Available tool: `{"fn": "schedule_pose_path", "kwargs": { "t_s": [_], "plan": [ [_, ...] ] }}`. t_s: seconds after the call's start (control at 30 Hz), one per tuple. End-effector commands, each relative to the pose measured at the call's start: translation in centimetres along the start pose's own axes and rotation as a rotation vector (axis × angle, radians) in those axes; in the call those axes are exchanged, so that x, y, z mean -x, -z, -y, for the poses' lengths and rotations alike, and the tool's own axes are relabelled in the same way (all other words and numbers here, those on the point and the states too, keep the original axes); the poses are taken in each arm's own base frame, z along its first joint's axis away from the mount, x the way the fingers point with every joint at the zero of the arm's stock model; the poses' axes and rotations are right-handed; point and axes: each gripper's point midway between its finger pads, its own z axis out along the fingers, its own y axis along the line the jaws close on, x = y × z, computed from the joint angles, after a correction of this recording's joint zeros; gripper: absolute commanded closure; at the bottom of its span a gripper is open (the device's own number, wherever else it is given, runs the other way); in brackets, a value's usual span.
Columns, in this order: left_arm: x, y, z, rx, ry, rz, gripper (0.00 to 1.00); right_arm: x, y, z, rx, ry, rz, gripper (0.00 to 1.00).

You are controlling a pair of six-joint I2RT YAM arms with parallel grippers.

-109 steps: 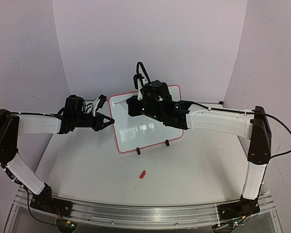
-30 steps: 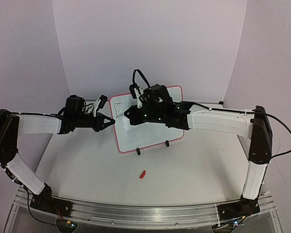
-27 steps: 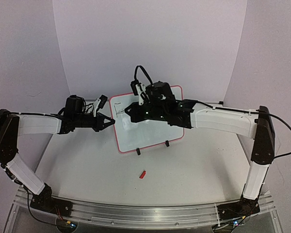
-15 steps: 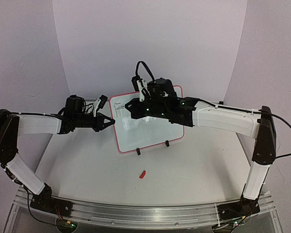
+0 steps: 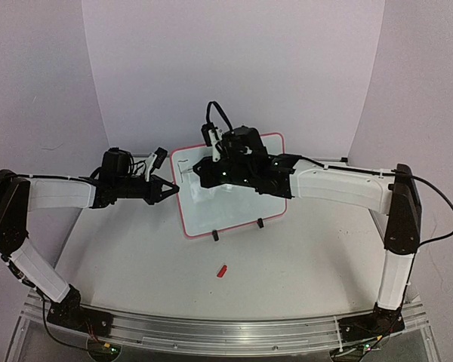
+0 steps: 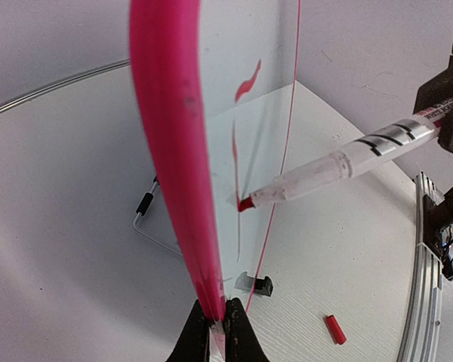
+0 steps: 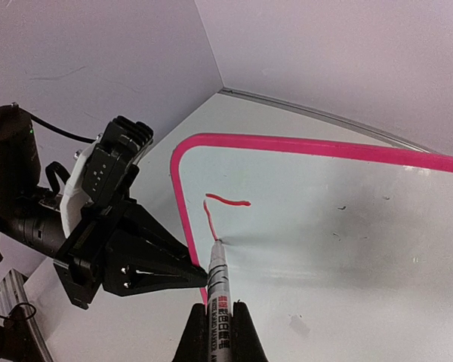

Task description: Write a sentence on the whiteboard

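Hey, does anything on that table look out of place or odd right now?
Only a small red cap, likely off the marker, lying loose on the table in front of the whiteboard. Nothing else stands out.

1. The whiteboard (image 7: 325, 219) bears only two red strokes (image 7: 226, 201): a short wavy bar and a downstroke from its left end. They form no whole letter or word.
2. The marker (image 7: 218, 290) has red print on its barrel, too small to read.
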Motion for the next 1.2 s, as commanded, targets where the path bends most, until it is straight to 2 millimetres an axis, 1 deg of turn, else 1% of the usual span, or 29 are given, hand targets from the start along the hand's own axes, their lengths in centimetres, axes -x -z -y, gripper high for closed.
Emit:
{"fn": "schedule_pose_path", "kwargs": {
  "t_s": [0.0, 0.13, 0.23, 0.37, 0.9, 1.0, 1.17],
  "plan": [
    [0.3, 0.1, -0.9, 0.057, -0.062, -0.004, 1.0, 2.0, 0.1, 0.6, -0.045, -0.004, 0.06, 1.0],
    [0.3, 0.1, -1.0, 0.06, -0.062, -0.004, 1.0, 1.8, 0.1, 1.3, -0.082, -0.003, 0.06, 1.0],
    [0.3, 0.1, -0.9, 0.059, -0.063, -0.005, 1.0, 1.7, 0.1, 1.4, -0.09, -0.002, 0.061, 1.0],
    [0.2, 0.2, -1.0, 0.06, -0.062, -0.004, 1.0, 1.7, 0.5, 2.0, -0.12, -0.002, 0.067, 1.0],
    [0.2, 0.2, -1.0, 0.063, -0.064, -0.006, 1.0, 2.0, 1.7, 2.9, -0.163, 0.008, 0.081, 1.0],
    [0.3, 0.2, -0.9, 0.062, -0.063, -0.004, 1.0, 2.1, 1.9, 2.8, -0.162, 0.008, 0.084, 1.0],
    [0.2, 0.1, -1.0, 0.065, -0.063, -0.006, 1.0, 2.2, 1.6, 1.8, -0.109, 0.024, 0.066, 1.0]
  ]
}}
